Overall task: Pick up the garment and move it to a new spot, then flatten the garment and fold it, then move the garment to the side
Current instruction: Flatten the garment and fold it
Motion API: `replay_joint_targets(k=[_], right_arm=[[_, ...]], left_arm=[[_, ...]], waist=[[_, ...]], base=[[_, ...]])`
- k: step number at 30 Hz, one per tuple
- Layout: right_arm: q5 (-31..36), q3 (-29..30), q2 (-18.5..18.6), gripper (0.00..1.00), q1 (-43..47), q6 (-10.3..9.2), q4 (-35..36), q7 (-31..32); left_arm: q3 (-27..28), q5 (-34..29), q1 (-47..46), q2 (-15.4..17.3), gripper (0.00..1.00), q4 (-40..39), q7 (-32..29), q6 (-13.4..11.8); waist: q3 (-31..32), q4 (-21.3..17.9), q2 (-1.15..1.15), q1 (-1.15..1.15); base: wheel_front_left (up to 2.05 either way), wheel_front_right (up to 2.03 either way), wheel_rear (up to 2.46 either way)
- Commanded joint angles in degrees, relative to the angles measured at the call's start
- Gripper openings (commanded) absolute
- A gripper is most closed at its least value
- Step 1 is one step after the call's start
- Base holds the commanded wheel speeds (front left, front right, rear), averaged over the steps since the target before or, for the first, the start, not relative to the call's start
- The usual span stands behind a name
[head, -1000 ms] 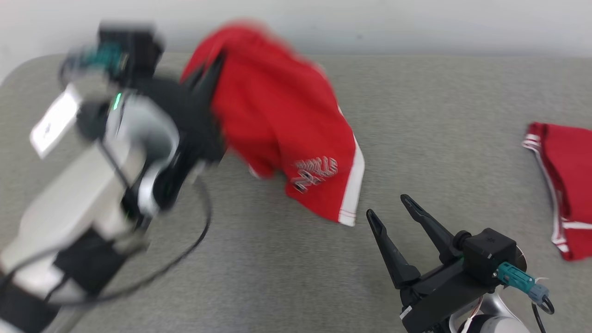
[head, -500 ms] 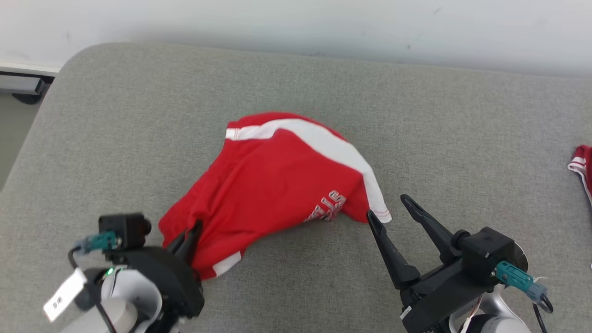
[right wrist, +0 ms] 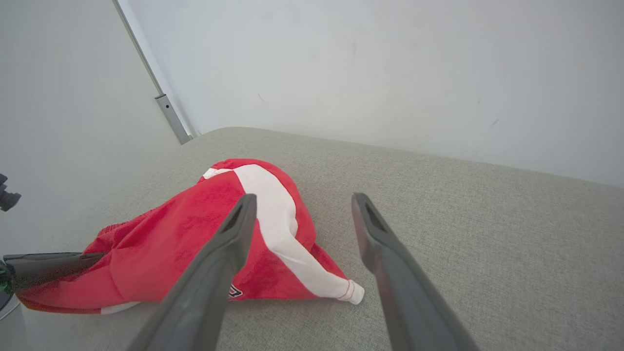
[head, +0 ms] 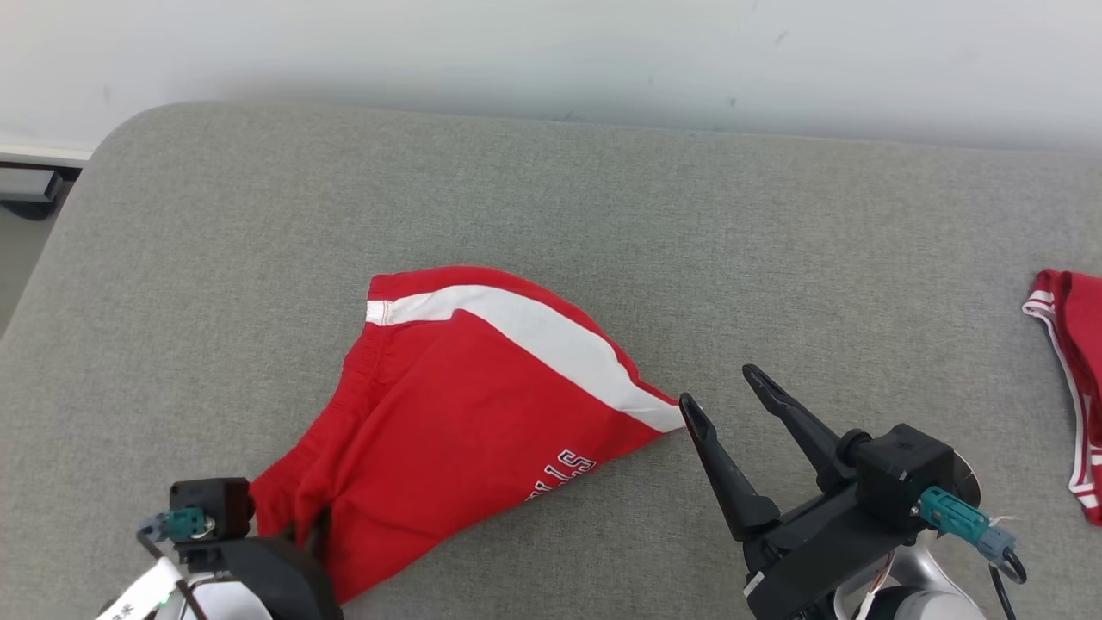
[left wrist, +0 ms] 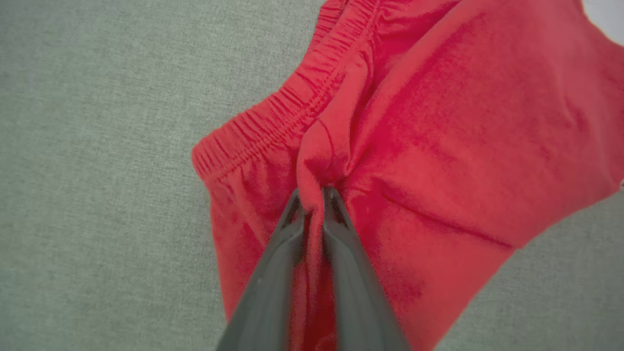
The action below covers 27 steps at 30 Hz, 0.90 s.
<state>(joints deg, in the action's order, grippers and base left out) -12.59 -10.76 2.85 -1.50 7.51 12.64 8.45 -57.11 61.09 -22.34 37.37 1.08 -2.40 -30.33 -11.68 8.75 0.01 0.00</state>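
Observation:
The garment is a pair of red shorts with a white side stripe and white lettering, lying crumpled on the grey padded surface. My left gripper sits at the lower left, at the garment's near corner. In the left wrist view its fingers are shut on a pinched fold of red cloth just below the elastic waistband. My right gripper stands open with nothing between its fingers, its left fingertip almost at the white hem corner. Through its fingers the garment lies ahead to the left.
A second red garment with white trim lies at the right edge of the surface. A pale wall runs along the back. The surface rounds off at the left, with floor beyond.
The left gripper has come down from high at the back to the near left, bringing the garment onto the surface. The head camera has shifted. The right gripper stays put, open.

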Motion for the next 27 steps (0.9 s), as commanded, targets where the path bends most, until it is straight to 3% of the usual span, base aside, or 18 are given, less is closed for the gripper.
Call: replay_joint_targets(k=[1, 9, 13, 16, 20, 24, 27], right_arm=[[-0.30, 0.29, 0.11, 1.00, 0.47, -0.05, 0.03, -0.42], [-0.43, 1.93, 0.11, 1.00, 0.59, -0.05, 0.28, -0.95], [-0.06, 3.35, 0.10, 1.00, 0.59, -0.05, 0.60, -0.98], [-0.24, 4.98, 0.10, 1.00, 0.64, -0.05, 1.09, -1.07], [-1.64, 8.17, 0.09, 1.00, 1.15, -0.05, 0.95, -2.09], [-3.24, 10.79, 0.09, 1.00, 1.51, -0.05, 0.73, -3.47], [-4.70, 12.56, 0.10, 1.00, 1.92, -0.05, 0.19, -4.53]], left_arm=[[0.43, 0.60, 1.46, 0.45, 1.00, -0.39, -0.13, -0.95], [2.58, 1.32, 4.17, 5.05, 1.00, -4.38, -0.97, -7.89], [5.36, 0.63, 4.23, 6.35, 1.00, -7.60, 2.59, -8.66], [8.15, -0.25, 3.37, 5.82, 1.00, -11.17, 7.90, -7.00], [9.84, -2.03, 2.78, 4.13, 1.00, -14.68, 14.46, -1.70], [11.79, -5.87, 2.21, 1.68, 1.00, -16.24, 17.20, 3.44], [16.55, -11.14, 2.97, -2.04, 1.00, -17.60, 17.70, 5.18]], waist=[[0.18, -0.33, -0.01, 0.00], [0.23, -0.90, -0.01, 0.00], [0.12, -0.73, -0.01, 0.00], [0.19, -0.51, -0.01, 0.00], [1.30, -0.59, -0.01, 0.00], [2.24, -1.44, -0.01, 0.00], [3.01, -2.21, -0.01, 0.00]], base=[[0.00, 0.00, 0.00], [0.00, 0.00, 0.00], [0.00, 0.00, 0.00], [0.00, 0.00, 0.00], [0.00, 0.00, 0.00], [0.00, 0.00, 0.00], [0.00, 0.00, 0.00]])
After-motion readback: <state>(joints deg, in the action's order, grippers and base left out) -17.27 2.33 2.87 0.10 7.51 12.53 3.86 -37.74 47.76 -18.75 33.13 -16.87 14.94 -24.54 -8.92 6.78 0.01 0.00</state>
